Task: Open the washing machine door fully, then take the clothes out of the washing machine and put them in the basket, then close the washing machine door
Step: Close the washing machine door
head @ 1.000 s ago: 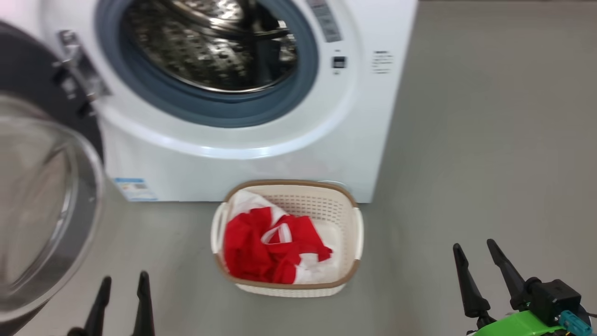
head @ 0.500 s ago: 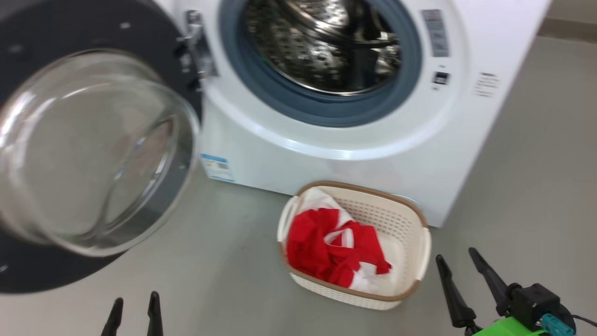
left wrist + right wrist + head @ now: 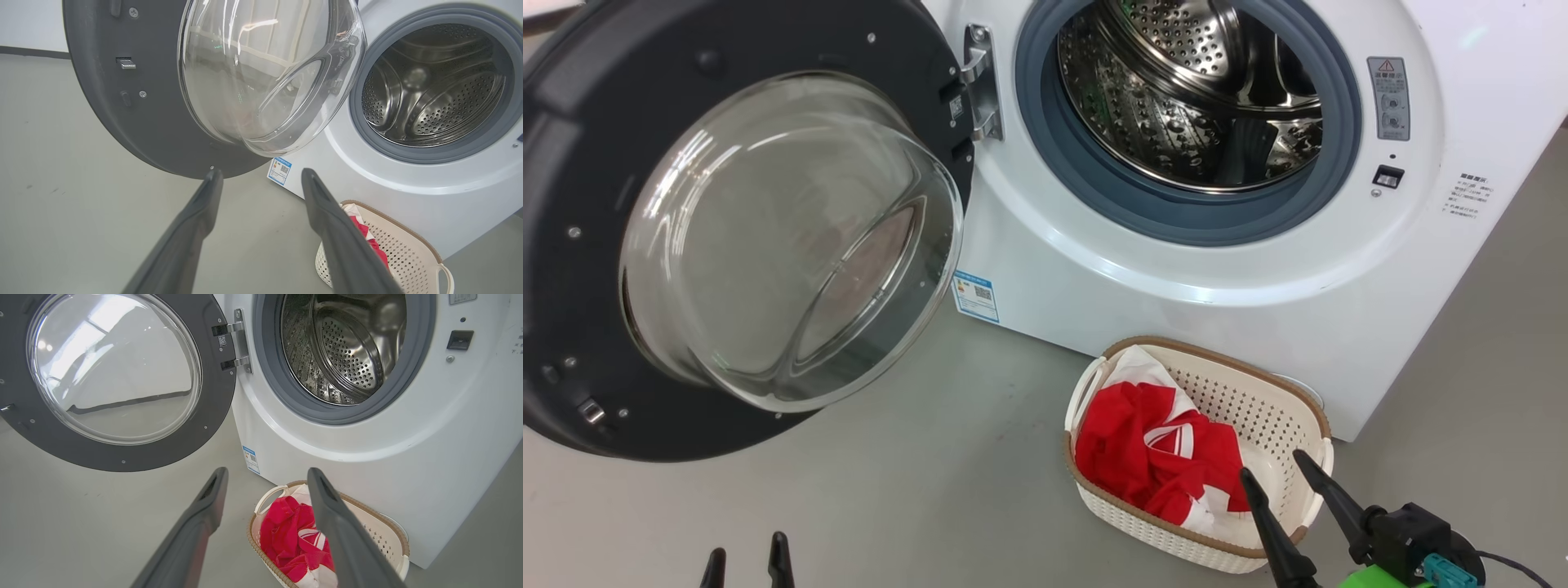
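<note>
Pincers: left gripper (image 3: 747, 563) and right gripper (image 3: 1272, 464) both spread, empty. Red clothes (image 3: 1143, 457) lie in basket (image 3: 1217, 359); drum (image 3: 1176, 106) looks bare. Closing step in hand: washing machine door (image 3: 572, 147) stands wide and likely needs a push on its rim.

Laundry area: white washing machine (image 3: 1176, 245) on bare grey floor (image 3: 931, 506).

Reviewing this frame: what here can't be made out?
- Drum floor near the front: head view, hidden behind the grey gasket, so emptiness is unconfirmed.
- Blue label text: too small in all views.
- Basket base: head view, mostly covered by the clothes.
- Left tool: head view, cut off by the bottom edge.
</note>
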Motion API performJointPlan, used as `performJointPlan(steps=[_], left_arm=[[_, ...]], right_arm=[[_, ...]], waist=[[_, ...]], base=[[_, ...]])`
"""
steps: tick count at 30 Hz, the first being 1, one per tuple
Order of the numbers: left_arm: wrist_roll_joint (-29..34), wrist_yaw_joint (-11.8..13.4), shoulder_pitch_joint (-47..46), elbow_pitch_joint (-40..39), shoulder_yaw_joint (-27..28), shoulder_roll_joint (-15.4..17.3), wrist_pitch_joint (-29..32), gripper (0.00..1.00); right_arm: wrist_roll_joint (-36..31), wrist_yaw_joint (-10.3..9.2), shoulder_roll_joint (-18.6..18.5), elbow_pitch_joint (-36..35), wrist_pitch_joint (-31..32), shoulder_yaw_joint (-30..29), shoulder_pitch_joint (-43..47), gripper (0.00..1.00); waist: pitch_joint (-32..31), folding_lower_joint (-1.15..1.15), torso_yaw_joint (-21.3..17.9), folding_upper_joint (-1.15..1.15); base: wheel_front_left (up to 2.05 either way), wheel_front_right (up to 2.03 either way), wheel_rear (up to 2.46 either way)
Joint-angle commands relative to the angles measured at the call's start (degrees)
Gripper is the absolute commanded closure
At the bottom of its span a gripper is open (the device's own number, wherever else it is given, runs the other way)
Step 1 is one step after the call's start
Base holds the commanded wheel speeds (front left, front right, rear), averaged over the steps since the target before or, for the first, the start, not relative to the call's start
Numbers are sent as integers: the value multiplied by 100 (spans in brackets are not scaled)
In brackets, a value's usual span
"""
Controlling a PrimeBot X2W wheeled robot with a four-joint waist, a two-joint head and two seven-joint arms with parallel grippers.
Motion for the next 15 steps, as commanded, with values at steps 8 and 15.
performJointPlan(steps=[8, 15], left_arm=[[-99, 104, 29, -220, 127, 36, -29, 0], [-171, -79, -201, -439, 281, 36, -29, 100]], right_arm=[[98, 28, -79, -90, -37, 236, -218, 0], [99, 28, -64, -124, -37, 127, -149, 0]], waist=[[-25, 0, -2, 0], [-25, 0, -6, 0]], base=[[0, 0, 0], [0, 0, 0]])
